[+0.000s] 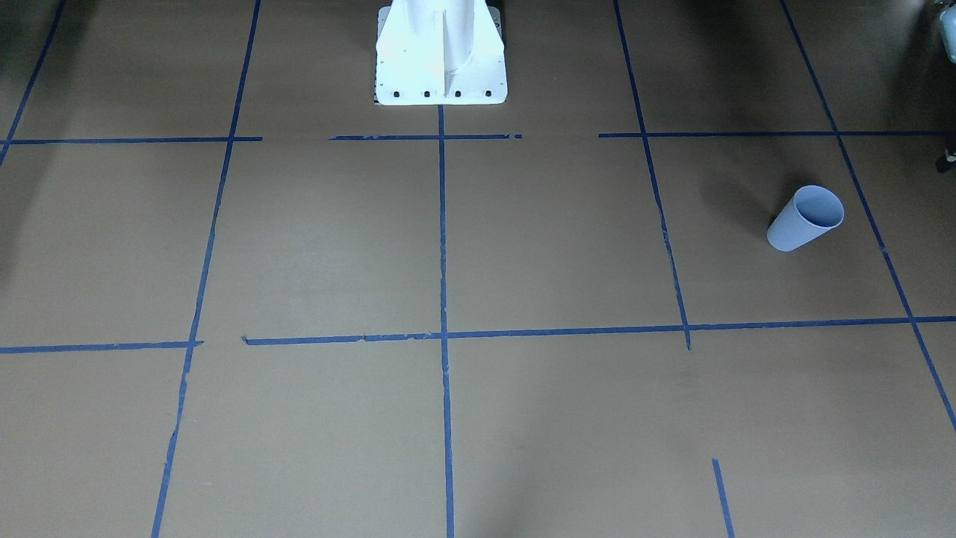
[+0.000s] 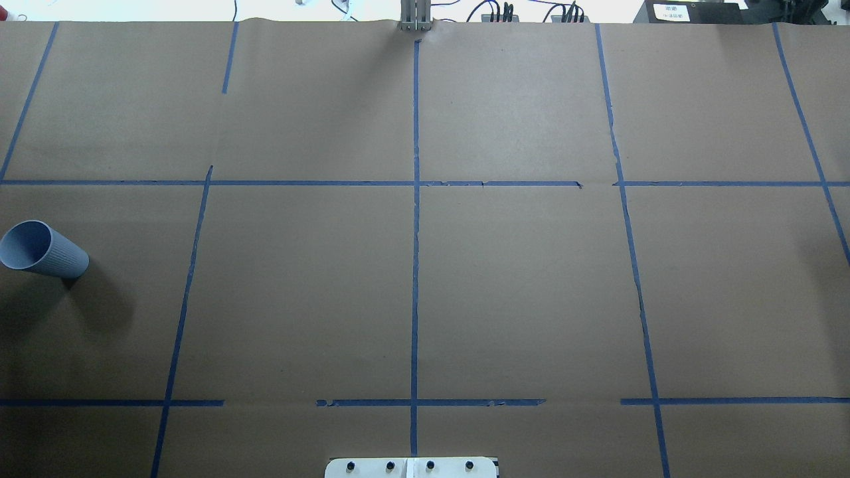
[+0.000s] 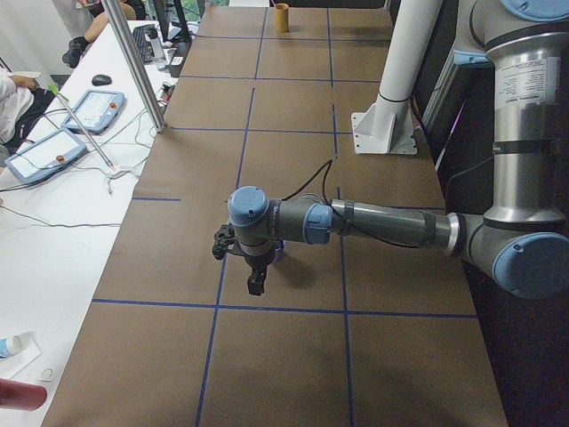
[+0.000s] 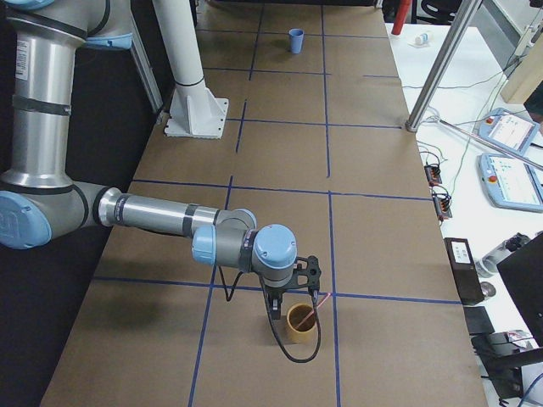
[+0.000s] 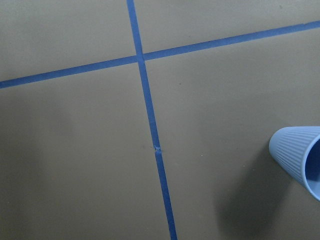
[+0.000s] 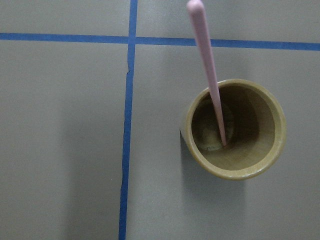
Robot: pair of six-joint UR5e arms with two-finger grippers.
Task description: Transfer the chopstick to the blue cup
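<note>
One pale pink chopstick (image 6: 207, 70) stands tilted in a tan wooden cup (image 6: 232, 130), its tip on the cup's bottom. My right gripper (image 4: 291, 294) hangs just above that cup (image 4: 299, 322); I cannot tell if it is open or shut. The light-blue ribbed cup (image 2: 43, 251) stands empty on the table's left side (image 1: 806, 218). It shows at the right edge of the left wrist view (image 5: 300, 160). My left gripper (image 3: 256, 283) hovers next to the blue cup (image 3: 278, 254), which it mostly hides; I cannot tell whether the gripper is open or shut.
The table is brown paper with a grid of blue tape lines (image 2: 416, 265). The white robot base (image 1: 441, 52) stands at the middle of the robot's side. Teach pendants (image 3: 62, 133) and cables lie on a white bench beyond the far edge.
</note>
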